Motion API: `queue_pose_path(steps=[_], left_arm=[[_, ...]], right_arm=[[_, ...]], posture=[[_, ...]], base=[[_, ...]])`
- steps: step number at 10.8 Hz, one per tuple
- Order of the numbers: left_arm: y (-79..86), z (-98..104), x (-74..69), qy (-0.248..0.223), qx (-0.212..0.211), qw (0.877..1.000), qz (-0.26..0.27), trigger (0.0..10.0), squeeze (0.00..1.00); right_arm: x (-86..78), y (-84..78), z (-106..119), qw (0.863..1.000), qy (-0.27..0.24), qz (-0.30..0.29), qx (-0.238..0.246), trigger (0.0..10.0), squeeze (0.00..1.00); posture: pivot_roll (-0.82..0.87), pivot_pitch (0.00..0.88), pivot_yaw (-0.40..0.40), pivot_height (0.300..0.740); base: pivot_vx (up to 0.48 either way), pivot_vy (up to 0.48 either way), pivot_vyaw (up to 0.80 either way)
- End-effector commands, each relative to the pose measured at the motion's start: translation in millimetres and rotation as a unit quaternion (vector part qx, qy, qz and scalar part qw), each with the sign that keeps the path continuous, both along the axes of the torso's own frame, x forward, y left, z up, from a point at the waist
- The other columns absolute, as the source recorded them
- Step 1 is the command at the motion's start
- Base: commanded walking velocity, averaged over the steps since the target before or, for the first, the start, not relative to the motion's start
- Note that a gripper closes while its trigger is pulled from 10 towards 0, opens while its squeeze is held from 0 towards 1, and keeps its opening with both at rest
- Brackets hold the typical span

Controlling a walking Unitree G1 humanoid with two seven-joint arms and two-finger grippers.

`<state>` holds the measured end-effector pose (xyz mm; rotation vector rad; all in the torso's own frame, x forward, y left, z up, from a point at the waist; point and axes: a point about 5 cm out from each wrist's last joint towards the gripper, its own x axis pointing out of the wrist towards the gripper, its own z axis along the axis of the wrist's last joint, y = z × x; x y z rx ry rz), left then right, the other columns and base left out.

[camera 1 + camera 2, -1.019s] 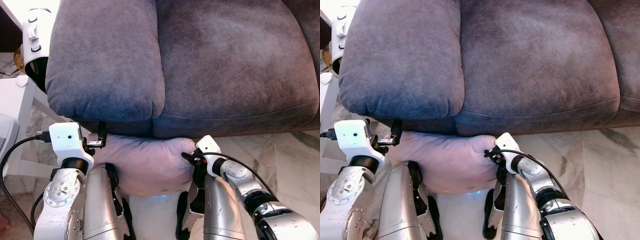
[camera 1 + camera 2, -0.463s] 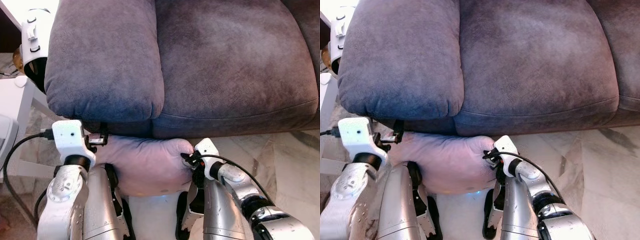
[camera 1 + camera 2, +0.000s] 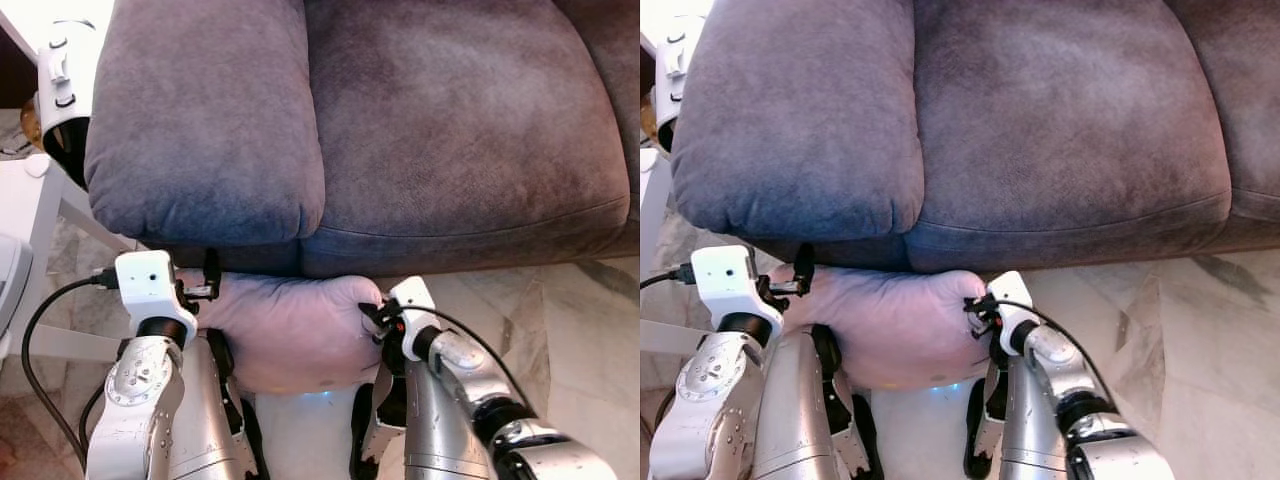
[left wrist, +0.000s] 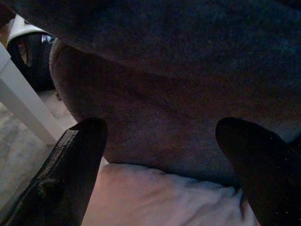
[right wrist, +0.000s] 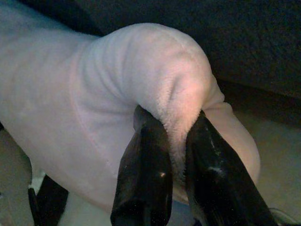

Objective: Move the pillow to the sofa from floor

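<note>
- A pale pink pillow (image 3: 290, 330) sits low in front of a grey sofa (image 3: 400, 130), tucked just under the seat's front edge, between the robot's two arms.
- The right claw (image 5: 175, 155) is closed on a bunched fold at the pillow's right end.
- The left claw (image 4: 160, 160) is wide open at the pillow's left end, fingers (image 4: 70, 165) spread with nothing between them; it seems to rest just above the fabric, though that view is dark.
- To lift well, the left claw probably needs to close on a thick fold, then both arms should draw the pillow clear of the overhanging cushion before raising it onto the seat.
</note>
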<state>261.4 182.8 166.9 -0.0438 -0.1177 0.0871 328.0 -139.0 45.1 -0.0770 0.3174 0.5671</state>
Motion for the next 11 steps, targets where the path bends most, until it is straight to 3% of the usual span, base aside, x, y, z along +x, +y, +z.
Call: queue_pose_path(steps=[1, 11], left_arm=[[3.5, -8.2, -1.7, 0.012, -0.004, 1.0, 0.008, 10.0, 0.0], [4.6, -9.3, 1.6, 0.003, 0.0, 1.0, 0.004, 10.0, 0.0]], right_arm=[[-4.6, 1.3, -5.2, 1.0, 0.007, -0.015, 0.022, 10.0, 0.0], [-6.7, -1.9, -7.2, 0.999, 0.01, -0.032, 0.036, 10.0, 0.0]], posture=[[0.25, 0.328, -0.026, 0.488], [0.24, 0.326, -0.02, 0.488]], base=[[0.0, 0.0, 0.0], [0.0, 0.0, 0.0]])
